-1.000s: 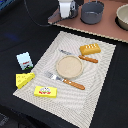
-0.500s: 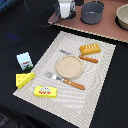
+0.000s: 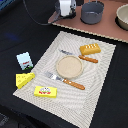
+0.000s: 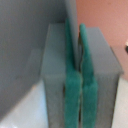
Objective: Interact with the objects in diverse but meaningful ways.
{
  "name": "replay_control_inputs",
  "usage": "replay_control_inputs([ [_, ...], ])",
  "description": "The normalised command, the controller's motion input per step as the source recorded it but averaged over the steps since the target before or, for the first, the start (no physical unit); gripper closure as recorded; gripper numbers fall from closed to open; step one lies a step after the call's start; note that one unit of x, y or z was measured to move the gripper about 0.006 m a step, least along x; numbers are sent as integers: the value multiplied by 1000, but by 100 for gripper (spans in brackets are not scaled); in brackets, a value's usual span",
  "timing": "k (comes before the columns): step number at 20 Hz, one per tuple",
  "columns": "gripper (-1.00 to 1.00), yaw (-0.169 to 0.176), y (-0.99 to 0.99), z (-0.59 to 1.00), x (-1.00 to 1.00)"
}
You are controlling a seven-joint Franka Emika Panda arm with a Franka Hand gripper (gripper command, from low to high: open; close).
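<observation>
Pretty dim setup: a black tabletop [image 3: 15, 40] fills most of the scene, with a reddish-brown wooden board [image 3: 107, 25] sitting up around 1 o'clock.

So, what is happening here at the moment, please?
A toy kitchen set is laid out on a woven placemat: a tan plate in the middle, a fork and a knife beside it, and a bread loaf and a flat yellow box near the edges. A cheese wedge and a milk carton sit just off the mat. The robot's gripper is at the far end, near a grey pot. In the wrist view its green pads look pressed together.
</observation>
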Motion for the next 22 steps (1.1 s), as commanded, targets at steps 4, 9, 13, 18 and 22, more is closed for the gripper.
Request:
replay_control_inputs([
  [4,100,-10,-605,351,156],
  [9,100,-1,-641,135,194],
  [13,100,0,-699,9,179],
  [18,100,0,-758,42,185],
  [22,100,0,-702,58,180],
])
